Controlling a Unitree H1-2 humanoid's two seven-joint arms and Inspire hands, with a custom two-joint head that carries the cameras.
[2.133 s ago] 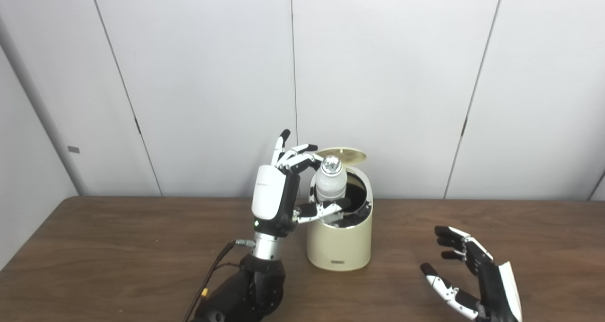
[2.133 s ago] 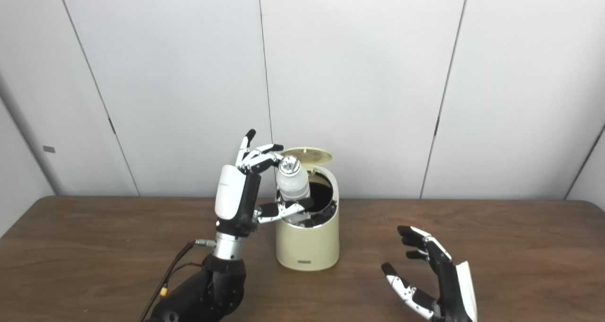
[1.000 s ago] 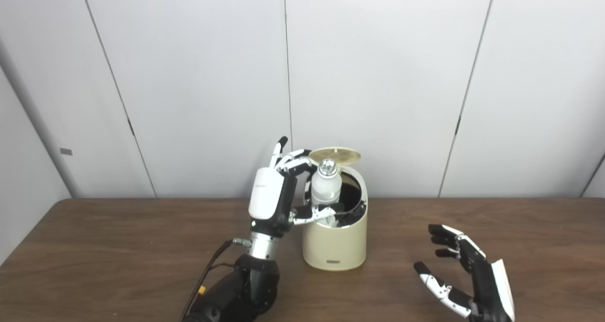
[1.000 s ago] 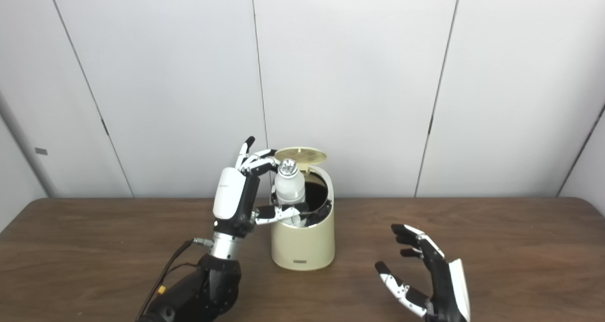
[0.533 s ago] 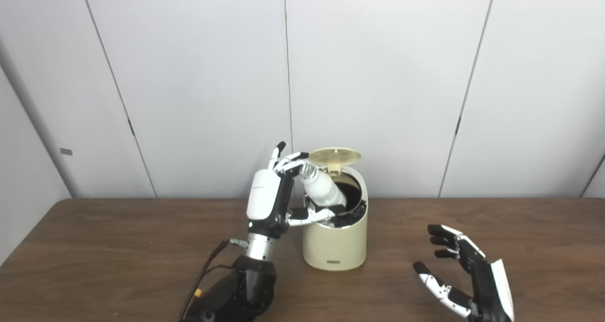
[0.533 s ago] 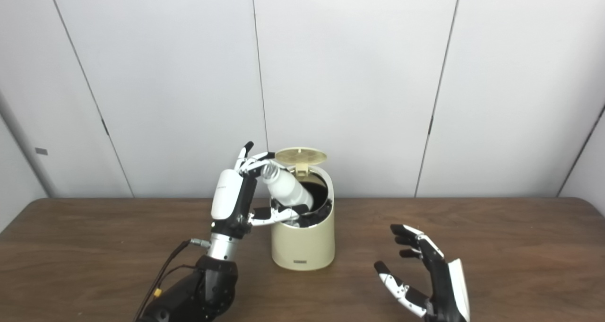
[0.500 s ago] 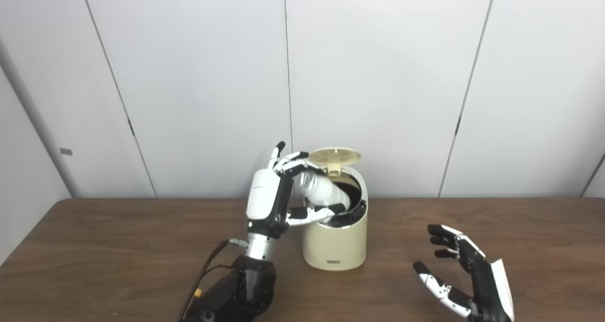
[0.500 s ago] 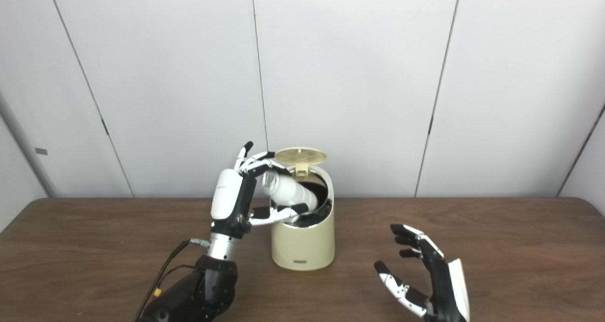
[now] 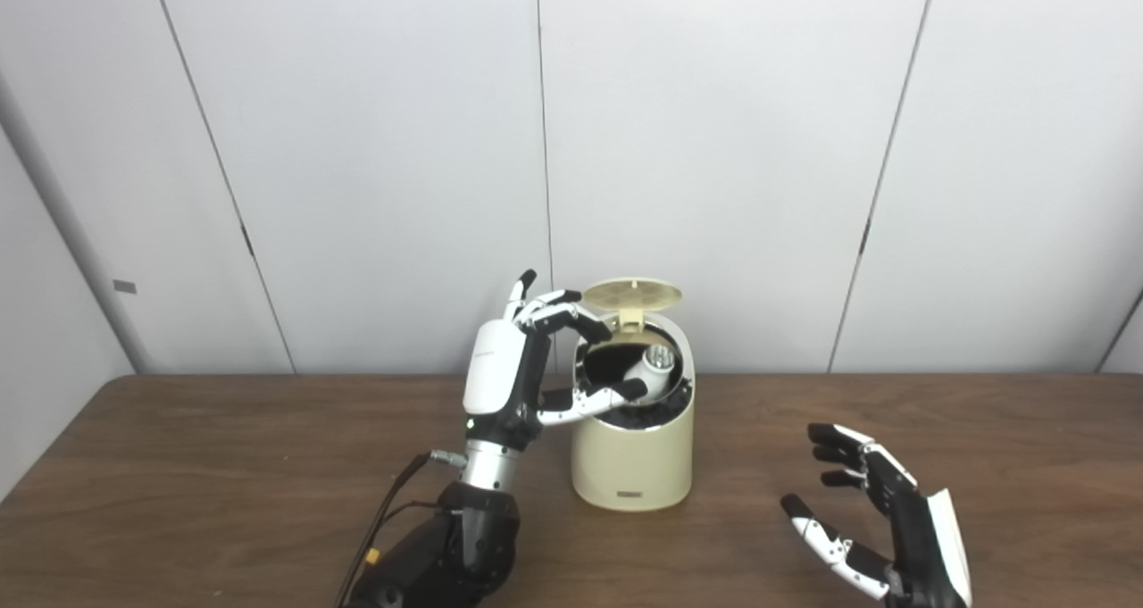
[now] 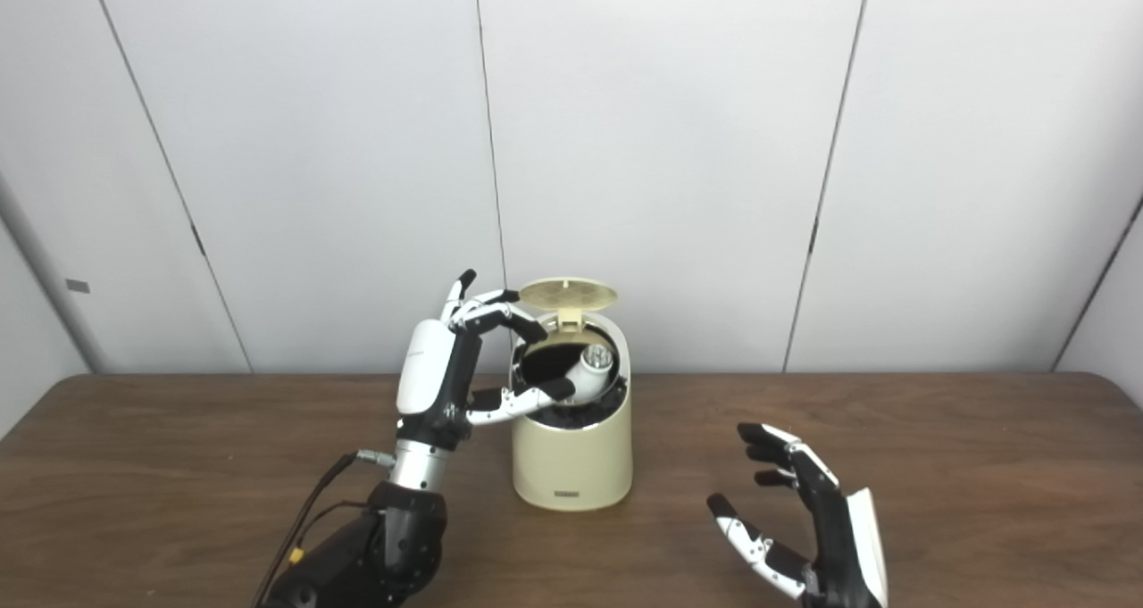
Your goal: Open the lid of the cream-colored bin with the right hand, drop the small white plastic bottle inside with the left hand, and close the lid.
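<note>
The cream-colored bin (image 9: 632, 461) stands mid-table with its round lid (image 9: 632, 294) tipped up at the back. The small white plastic bottle (image 9: 649, 368) lies inside the bin's dark mouth, its silver cap pointing up toward the right rim. My left hand (image 9: 511, 376) is raised just left of the bin, open, with fingers spread over the left rim and nothing in its grasp. My right hand (image 9: 880, 523) rests low near the table's front right, open, palm turned toward the bin.
The brown wooden table (image 9: 179, 465) runs wide on both sides of the bin. White wall panels (image 9: 714, 144) stand right behind it. A black cable (image 9: 393, 510) trails from my left forearm.
The bottle tipped over out of my left hand and dropped into the bin. My left hand has stayed in about the same place and is empty. The right hand stayed still.
</note>
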